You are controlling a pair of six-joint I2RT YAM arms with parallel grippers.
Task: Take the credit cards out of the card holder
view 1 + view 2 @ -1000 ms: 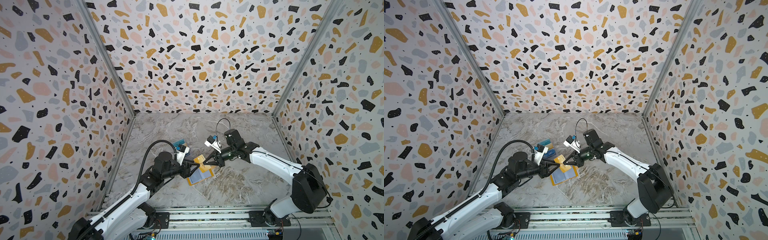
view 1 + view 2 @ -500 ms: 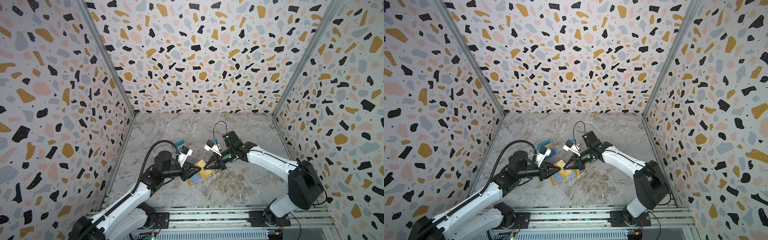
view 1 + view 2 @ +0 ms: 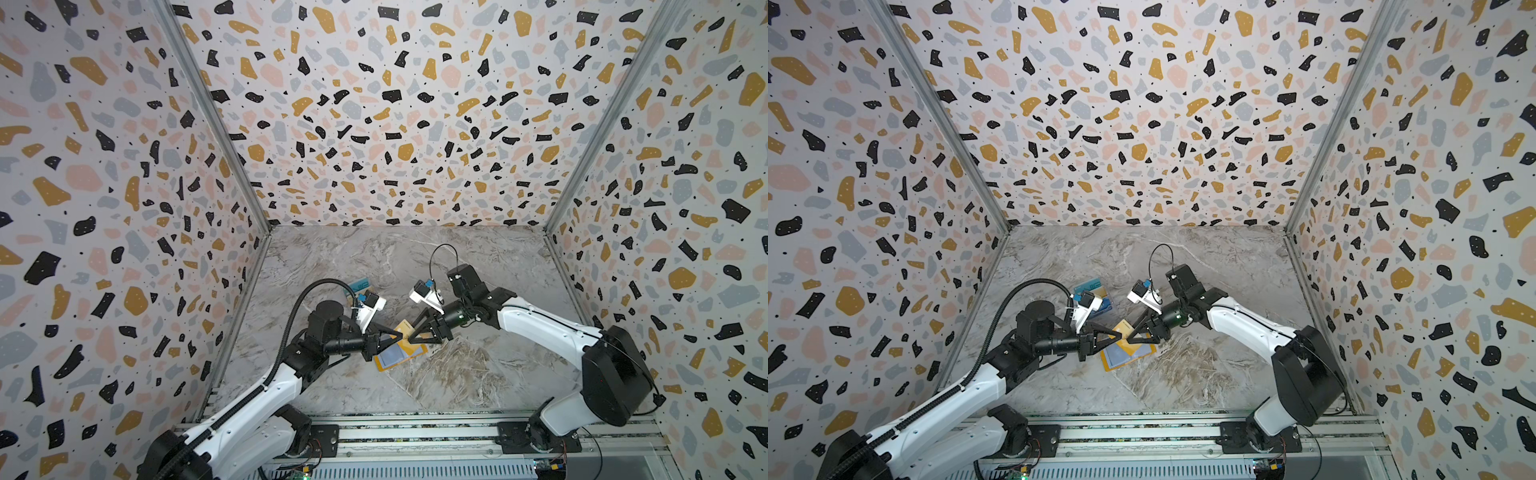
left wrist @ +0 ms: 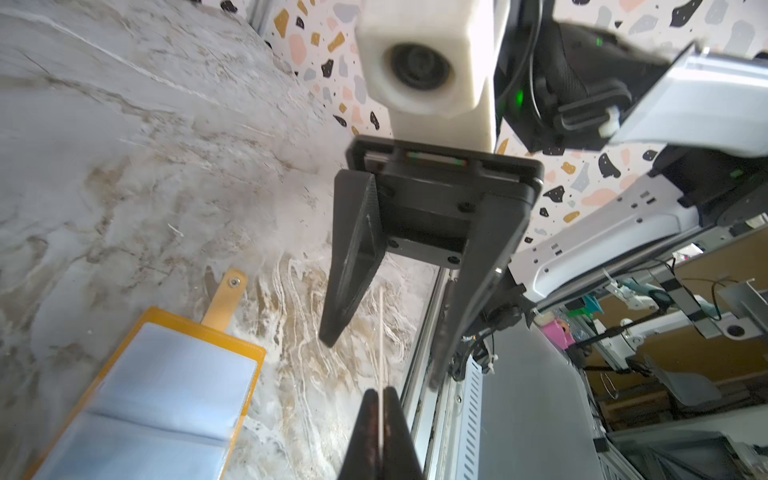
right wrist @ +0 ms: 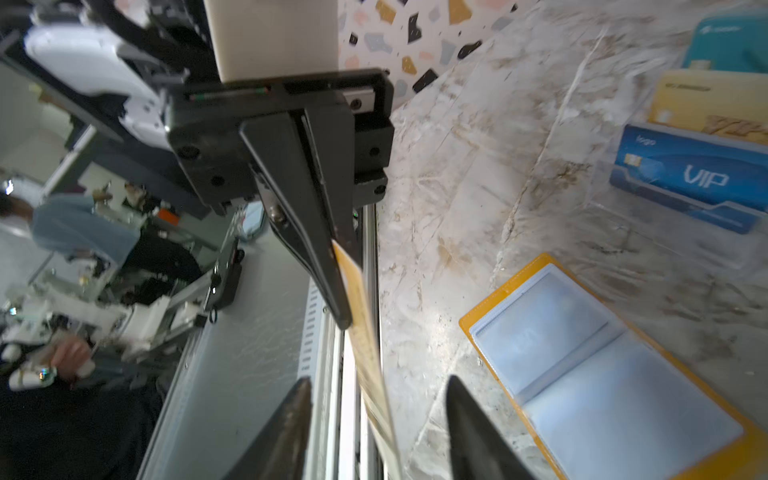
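Now, table [image 3: 457, 374]: a grey marbled top inside speckled walls. Both arms meet low over its near middle, as they did a second ago.
left gripper [image 3: 399, 336]: clamped tight on the held card, with its fingers [image 5: 328, 249] pressed flat against it. A second ago they stood apart beside that card, so they have closed since.
right gripper [image 3: 413, 334]: released. Its fingers [image 4: 349, 257] stand apart on either side of the held card, clear of it in the left wrist view. A second ago it was the one pinching this card, so the hold has passed to the left.
card holder [image 3: 395, 355]: yellow, lying open and flat on the table just below the two grippers, clear sleeves facing up. It lies in the same spot as before.
loose credit cards: the teal card [image 5: 731, 37], gold card [image 5: 706, 104] and dark blue "VIP" card [image 5: 685, 174] lie together on the table. They are farther back on the left, apart from the card holder, and unmoved.
held card [image 4: 380, 332]: beige-gold and seen edge-on, up in the air above the table and out of the card holder.
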